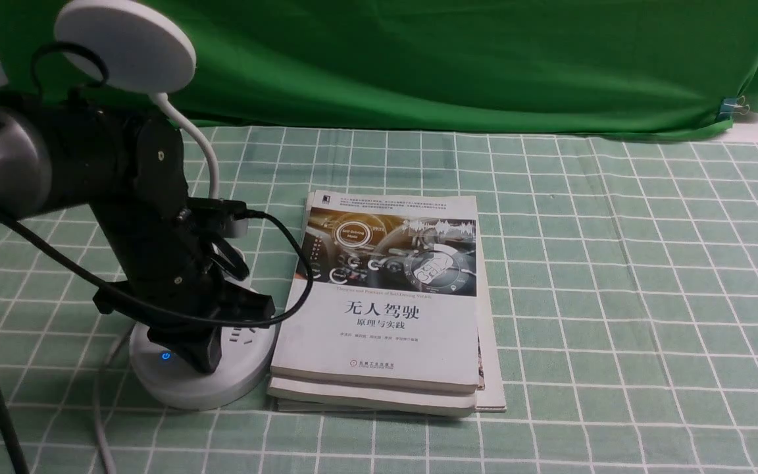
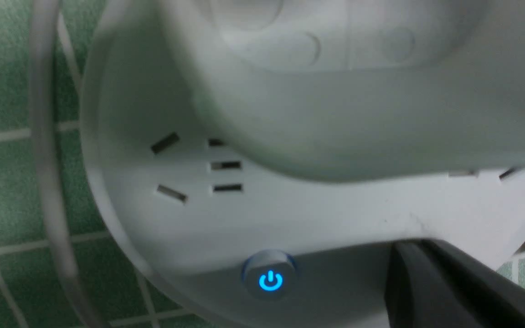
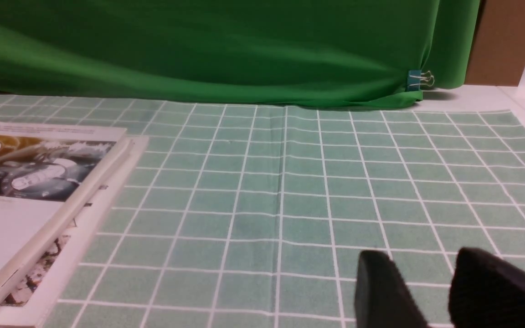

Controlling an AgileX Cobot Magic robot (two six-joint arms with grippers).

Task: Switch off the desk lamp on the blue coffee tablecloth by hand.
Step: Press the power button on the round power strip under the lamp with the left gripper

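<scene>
Currently the left pincer point(image 1: 211, 359) points down over the base point(image 1: 185, 388) of the desk lamp, its tip beside the blue-lit power button point(image 1: 166, 355). Jaws look pressed together, nothing pinched. Lamp stands on the left part of the gridded tablecloth point(image 1: 616, 276), just beside a stack of books point(image 1: 379, 329); disc head point(image 1: 126, 46) raised above the arm, bendable neck point(image 1: 211, 164) behind it. Right pincer point(image 3: 419, 282): two fingers blurred at the picture's edge, apart, holding nothing seen.

Step in hand, as judged: the press on a button. Contact with the base cannot be confirmed.

Risks noted:
1. Wrong target — the tip is beside the lit button, nearer the part of the base it hides. If a second button lies there, a press could change some other setting; if none, it lands on bare casing.
2. Off-centre push — force near the rim could tip or slide the round base, perhaps into the books.
3. Snag — the black cable point(image 1: 221, 322) loops across the gripper towards the books, and the wrist is close to the neck. A sideways sweep or a hasty lift might drag either.
4. Overlong or repeated press — might toggle the lamp back on. Short, straight push advised, then straight up.
</scene>
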